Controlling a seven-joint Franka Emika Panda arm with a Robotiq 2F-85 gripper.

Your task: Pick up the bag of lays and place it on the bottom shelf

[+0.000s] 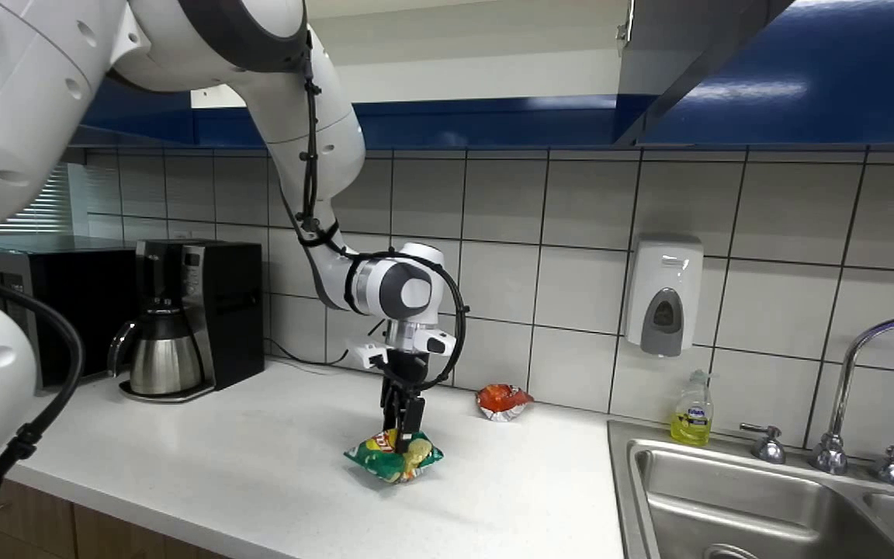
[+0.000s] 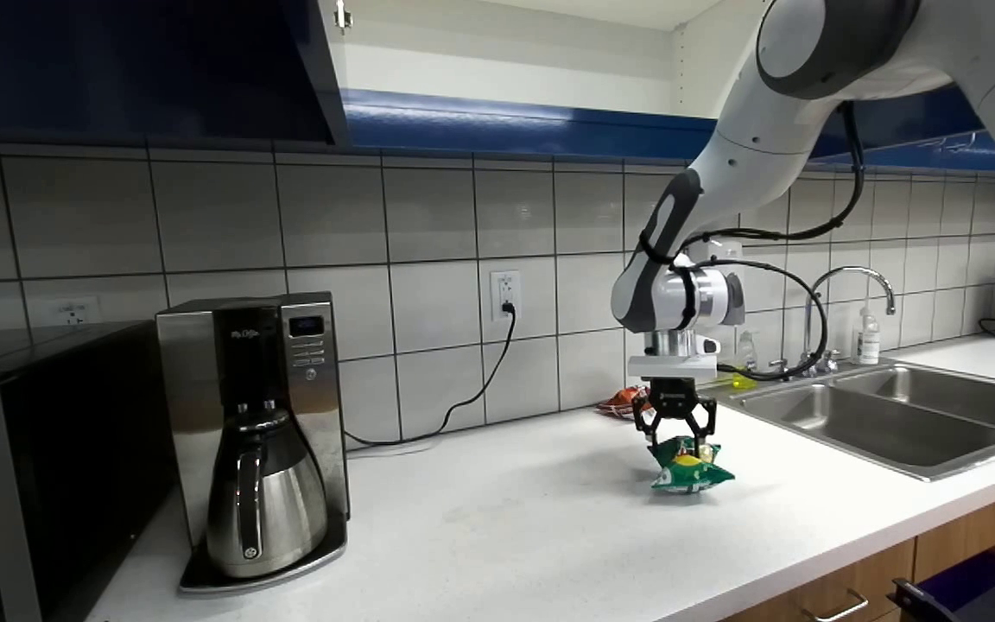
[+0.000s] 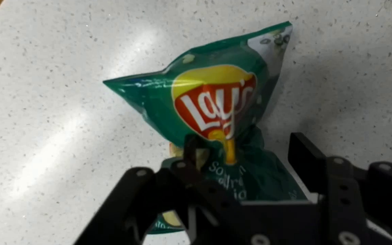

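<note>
The green Lay's bag lies on the white counter in both exterior views (image 1: 394, 466) (image 2: 692, 475), below my gripper (image 1: 403, 435) (image 2: 676, 447). It is creased and narrow in the middle. In the wrist view the bag (image 3: 213, 92) shows its logo, and my gripper (image 3: 242, 148) has its fingers apart around the bag's middle. The left finger overlaps the bag's edge; a strip of counter shows between the right finger and the bag. An open cabinet (image 1: 478, 85) (image 2: 506, 65) with a blue lower edge hangs above the counter; its floor is hidden.
A coffee maker (image 1: 233, 310) (image 2: 247, 458) and a microwave (image 2: 57, 466) stand at one end of the counter. A red-orange bag (image 1: 503, 400) lies by the tiled wall. A sink (image 1: 726, 505) with a faucet (image 1: 843, 380) and yellow soap bottle (image 1: 693, 419) is at the other end.
</note>
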